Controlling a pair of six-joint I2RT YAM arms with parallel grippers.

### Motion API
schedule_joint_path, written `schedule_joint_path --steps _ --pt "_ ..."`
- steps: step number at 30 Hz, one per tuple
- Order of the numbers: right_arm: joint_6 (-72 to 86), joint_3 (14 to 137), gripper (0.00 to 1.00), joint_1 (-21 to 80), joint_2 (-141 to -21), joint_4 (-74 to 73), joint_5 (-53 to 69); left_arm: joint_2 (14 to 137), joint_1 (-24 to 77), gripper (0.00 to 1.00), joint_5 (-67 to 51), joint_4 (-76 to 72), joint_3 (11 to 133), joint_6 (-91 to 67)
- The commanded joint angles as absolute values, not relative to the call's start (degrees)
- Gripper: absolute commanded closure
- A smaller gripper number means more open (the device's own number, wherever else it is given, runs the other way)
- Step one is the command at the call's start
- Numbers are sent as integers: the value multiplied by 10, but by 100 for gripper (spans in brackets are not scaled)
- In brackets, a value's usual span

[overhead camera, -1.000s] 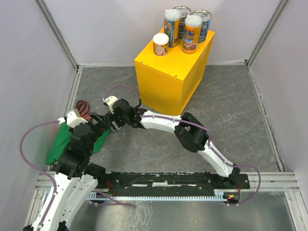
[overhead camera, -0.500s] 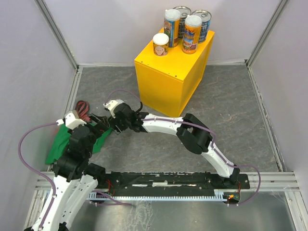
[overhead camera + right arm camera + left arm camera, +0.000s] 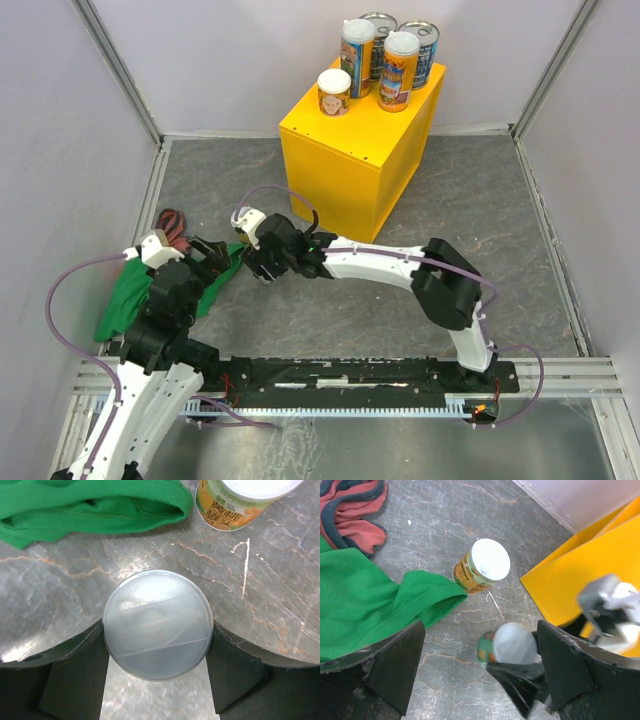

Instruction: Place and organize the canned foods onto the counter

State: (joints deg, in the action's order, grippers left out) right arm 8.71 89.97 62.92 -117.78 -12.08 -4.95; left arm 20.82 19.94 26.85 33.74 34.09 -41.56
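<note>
Right gripper clamped on small pale-lidded can, possibly lifted off the floor; left gripper wide open, empty.

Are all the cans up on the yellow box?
No, an orange-labelled can stands on the floor; the right gripper holds a green-labelled can.

White arms, black joints, purple cables

Top view high, looking down; wrist views close, share pale-lidded can.
</note>
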Motion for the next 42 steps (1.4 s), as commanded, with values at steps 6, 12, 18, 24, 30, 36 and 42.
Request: schedule_joint_path --steps 6,12,18,24,30,36,42 --pt "62 944 66 649 -993 -208 -85 191 196 0 289 294 336 -411" --pt "53 1014 67 652 -936 -283 -121 196 196 0 287 282 336 -402" --pt "14 1098 68 652 -904 -326 -190 190 196 0 279 282 333 -408" --pt "-30 1188 69 648 -901 -354 -254 191 196 0 275 281 336 -408" --pt "-47 1251 69 602 -912 -375 -281 192 196 0 268 280 338 -413" --pt "-21 1312 69 505 -939 -403 -251 193 196 0 259 279 331 -424" --pt "-7 1377 68 432 -985 -434 -227 197 196 0 256 271 325 -433"
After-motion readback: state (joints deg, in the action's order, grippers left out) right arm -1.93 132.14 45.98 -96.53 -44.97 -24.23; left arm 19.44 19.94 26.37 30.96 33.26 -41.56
